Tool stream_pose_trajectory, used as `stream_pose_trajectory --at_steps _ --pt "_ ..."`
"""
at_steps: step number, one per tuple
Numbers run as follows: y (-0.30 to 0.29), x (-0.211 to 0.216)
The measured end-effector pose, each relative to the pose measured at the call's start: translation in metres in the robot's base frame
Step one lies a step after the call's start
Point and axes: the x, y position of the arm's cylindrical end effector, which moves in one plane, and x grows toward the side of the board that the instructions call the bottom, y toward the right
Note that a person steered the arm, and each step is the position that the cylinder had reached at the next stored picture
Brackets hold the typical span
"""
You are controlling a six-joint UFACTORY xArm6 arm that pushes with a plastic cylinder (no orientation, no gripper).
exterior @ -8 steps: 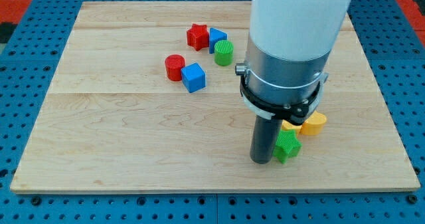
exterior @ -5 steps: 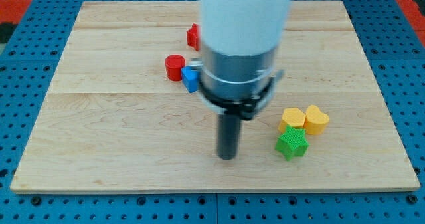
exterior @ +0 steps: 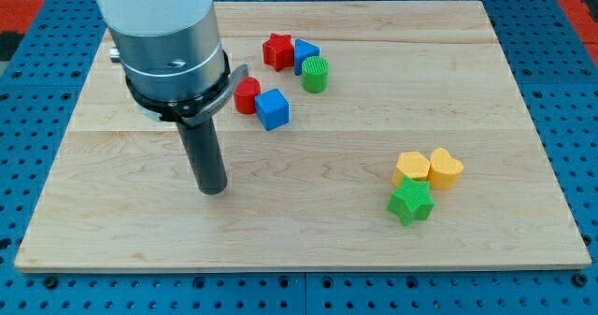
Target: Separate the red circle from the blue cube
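The red circle (exterior: pixel 248 95) sits on the wooden board (exterior: pixel 374 231), touching the blue cube (exterior: pixel 273 108) on its right side. My tip (exterior: pixel 214 190) rests on the board below and to the left of this pair, clearly apart from both. The arm's body partly hides the red circle's left edge.
A red star (exterior: pixel 277 50), a second blue block (exterior: pixel 305 52) and a green cylinder (exterior: pixel 315 74) cluster above the pair. At the lower right lie two yellow blocks (exterior: pixel 412 167) (exterior: pixel 446 168) and a green star (exterior: pixel 410 202).
My tip has swept left across the board, from beside the green star to below and left of the red circle. Only the green star and the yellow blocks have moved, slightly.
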Motion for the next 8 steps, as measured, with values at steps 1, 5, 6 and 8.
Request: stream_pose_trajectory --at_steps 1,5,6,8 --pt "-0.018 -0.031" --pt "0.056 -0.157" --pt "0.062 -0.143" --pt "0.088 -0.112"
